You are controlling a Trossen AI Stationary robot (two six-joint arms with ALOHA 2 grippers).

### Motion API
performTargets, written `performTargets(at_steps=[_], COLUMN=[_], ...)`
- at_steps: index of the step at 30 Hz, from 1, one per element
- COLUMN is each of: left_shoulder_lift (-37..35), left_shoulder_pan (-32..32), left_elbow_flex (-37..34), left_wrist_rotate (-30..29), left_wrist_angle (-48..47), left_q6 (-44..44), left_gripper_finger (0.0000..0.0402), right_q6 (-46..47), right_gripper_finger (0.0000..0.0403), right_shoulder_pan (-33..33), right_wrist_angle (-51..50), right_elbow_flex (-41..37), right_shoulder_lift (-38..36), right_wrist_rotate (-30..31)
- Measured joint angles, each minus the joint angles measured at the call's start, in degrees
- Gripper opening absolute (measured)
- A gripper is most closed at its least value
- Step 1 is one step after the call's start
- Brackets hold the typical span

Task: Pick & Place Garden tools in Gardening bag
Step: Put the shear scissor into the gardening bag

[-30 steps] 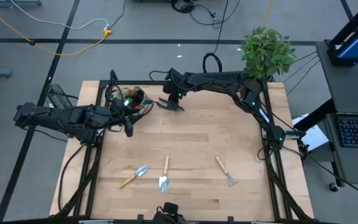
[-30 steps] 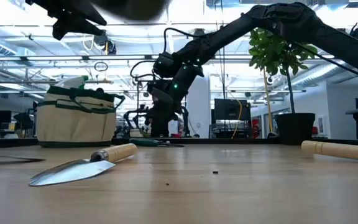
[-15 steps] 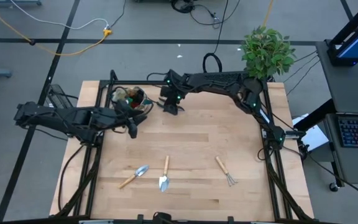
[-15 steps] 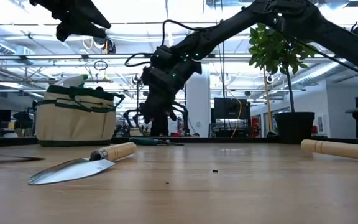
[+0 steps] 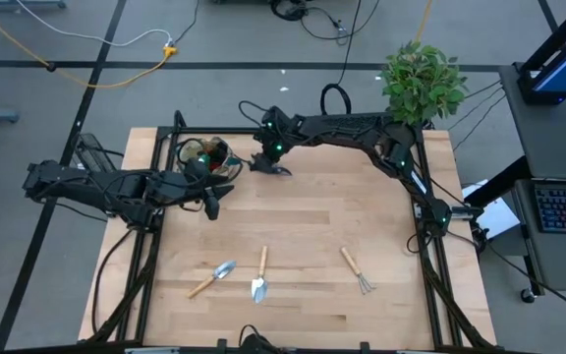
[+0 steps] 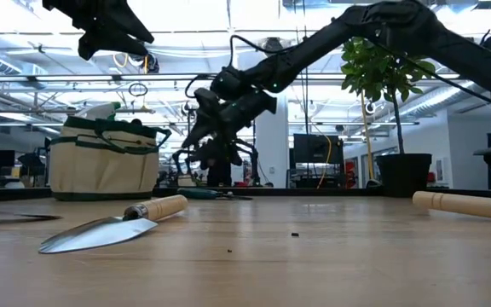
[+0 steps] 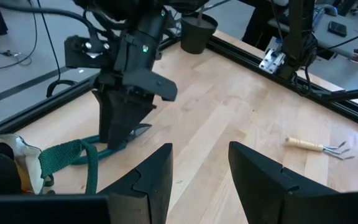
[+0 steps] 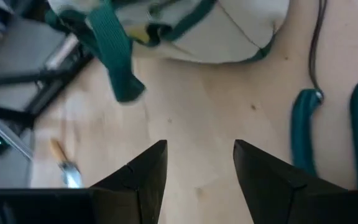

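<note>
From above, the gardening bag (image 5: 204, 155) sits at the far left corner of the wooden surface (image 5: 312, 216). The right claw (image 5: 270, 165) hangs just beside it, over the pruning shears (image 5: 275, 170). The left claw (image 5: 210, 204) hovers near the bag's front. Two trowels (image 5: 213, 276) (image 5: 260, 276) and a fork rake (image 5: 356, 269) lie along the near edge, well apart from the bag.

At table height, the tan bag (image 6: 103, 164) stands upright, one trowel (image 6: 113, 223) lying in the foreground.

The left wrist camera shows the left claw (image 7: 199, 165) spread open and empty, facing the right arm.

The right wrist camera shows the right claw (image 8: 199, 163) parted, holding nothing, with teal shears handles (image 8: 303, 127) on the wood alongside.
</note>
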Motion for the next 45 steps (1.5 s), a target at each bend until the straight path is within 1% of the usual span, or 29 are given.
performTargets(at_steps=[3,6,8,11,17,25,26,29,36,42,45], left_shoulder_lift=[0.0,0.0,0.0,0.0,0.0,0.0,0.0,0.0,0.0,0.0,0.0], left_shoulder_pan=[0.01,0.01,-0.01,-0.01,0.01,0.0,0.01,0.0,0.0,0.01,0.01], left_elbow_flex=[0.0,0.0,0.0,0.0,0.0,0.0,0.0,0.0,0.0,0.0,0.0], left_wrist_rotate=[-0.02,-0.02,-0.04,-0.04,-0.04,-0.05,-0.06,-0.07,-0.05,-0.09,-0.09], left_wrist_angle=[0.0,0.0,0.0,0.0,0.0,0.0,0.0,0.0,0.0,-0.02,-0.02], left_q6=[0.0,0.2,0.22,0.22,0.56,0.56,0.55,0.55,0.64,0.98,1.03], left_gripper_finger=[0.0163,0.0163,0.0163,0.0163,0.0163,0.0163,0.0163,0.0163,0.0163,0.0163,0.0163], right_q6=[4.36,7.75,9.94,12.17,14.3,21.12,22.3,25.85,24.69,25.78,24.84], right_gripper_finger=[0.0176,0.0176,0.0176,0.0176,0.0176,0.0176,0.0176,0.0176,0.0176,0.0168,0.0165], right_shoulder_pan=[0.05,0.11,0.09,0.09,0.55,0.25,0.06,-0.65,-2.03,-1.84,-1.21], right_wrist_angle=[0.92,0.71,0.99,1.41,1.93,3.51,3.7,3.98,0.98,-0.7,-0.82], right_elbow_flex=[-1.08,-1.56,-1.67,-1.88,-1.89,-1.89,-1.89,-1.89,-1.84,-0.57,-0.64], right_shoulder_lift=[-0.02,-0.02,-0.02,-0.02,-0.02,-0.02,-0.02,-0.02,-0.02,-0.04,-0.04], right_wrist_rotate=[0.49,4.56,5.92,6.64,10.69,10.48,10.23,6.87,-2.92,-2.98,-3.88])
